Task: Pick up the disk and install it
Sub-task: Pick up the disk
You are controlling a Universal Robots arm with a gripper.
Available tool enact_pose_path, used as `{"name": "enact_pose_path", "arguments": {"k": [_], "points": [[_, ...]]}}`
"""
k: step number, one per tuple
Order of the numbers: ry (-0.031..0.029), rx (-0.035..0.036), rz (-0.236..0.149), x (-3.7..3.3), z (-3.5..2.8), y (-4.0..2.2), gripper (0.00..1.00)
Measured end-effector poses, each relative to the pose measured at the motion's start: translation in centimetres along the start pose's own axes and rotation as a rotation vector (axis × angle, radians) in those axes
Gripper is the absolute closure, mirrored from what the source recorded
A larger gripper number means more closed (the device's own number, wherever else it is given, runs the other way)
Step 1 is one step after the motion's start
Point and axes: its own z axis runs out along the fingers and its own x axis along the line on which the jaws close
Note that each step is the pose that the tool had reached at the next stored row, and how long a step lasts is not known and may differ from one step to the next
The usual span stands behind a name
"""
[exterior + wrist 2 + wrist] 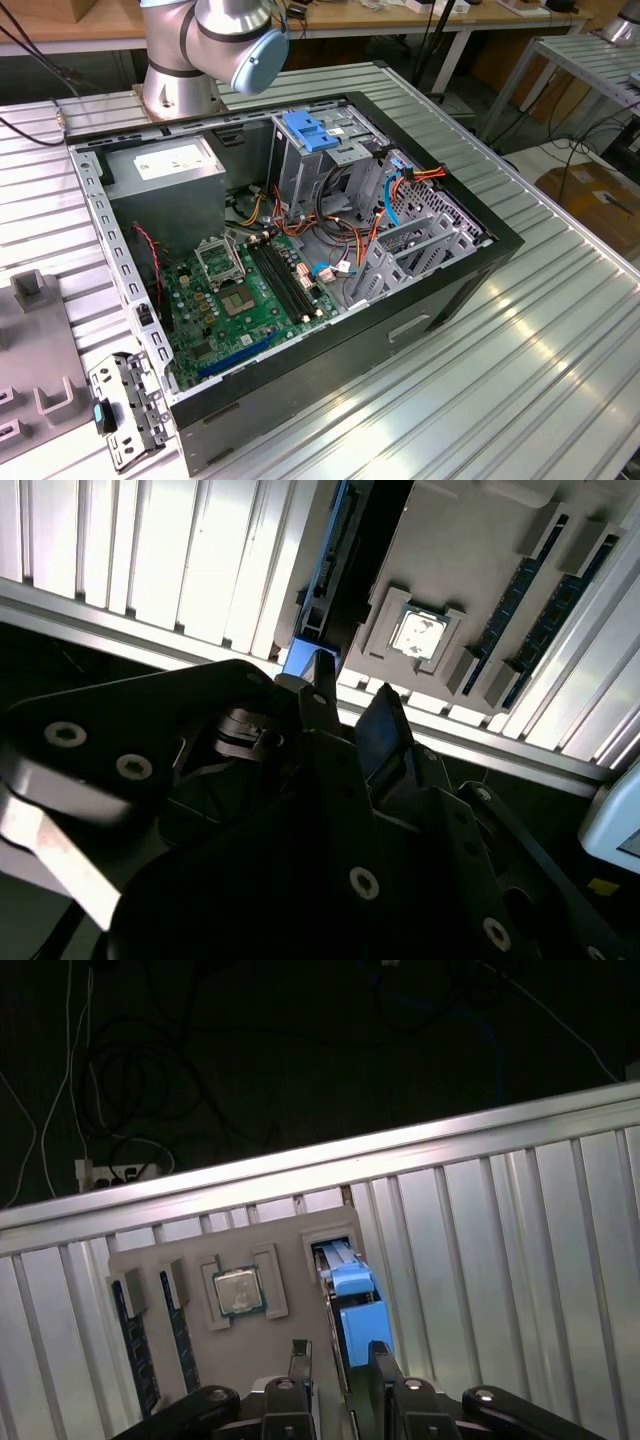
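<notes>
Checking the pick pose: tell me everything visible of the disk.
The disk stands on edge in a slot of the grey fixture tray on the ribbed metal table. A bright blue plastic carrier frames its flat black body, seen edge-on. The gripper sits at its near end; contact cannot be judged.

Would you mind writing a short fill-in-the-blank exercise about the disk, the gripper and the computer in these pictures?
1. The disk stands in a slot of the grey ___, near the memory sticks.
2. The plastic frame around the disk is ___.
3. The gripper hangs over the disk with its fingers ___.
4. In the exterior view, the circuit board inside the computer case is ___.

Missing words: tray; blue; open; green.
</notes>
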Motion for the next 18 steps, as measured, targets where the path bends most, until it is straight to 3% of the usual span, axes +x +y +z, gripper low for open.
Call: {"name": "enact_pose_path", "arguments": {"k": [2,3,4,6,18], "points": [[0.0000,-0.0003,0.000,-0.02,0.03,0.02,0.64],[0.0006,-0.0033,0.000,-0.04,0.07,0.03,0.64],[0.0024,-0.0117,0.000,-0.07,0.14,0.03,0.64],[0.0038,-0.0179,0.000,-0.12,0.20,-0.01,0.64],[0.0035,-0.0187,-0.016,-0.30,0.21,-0.19,0.64]]}}
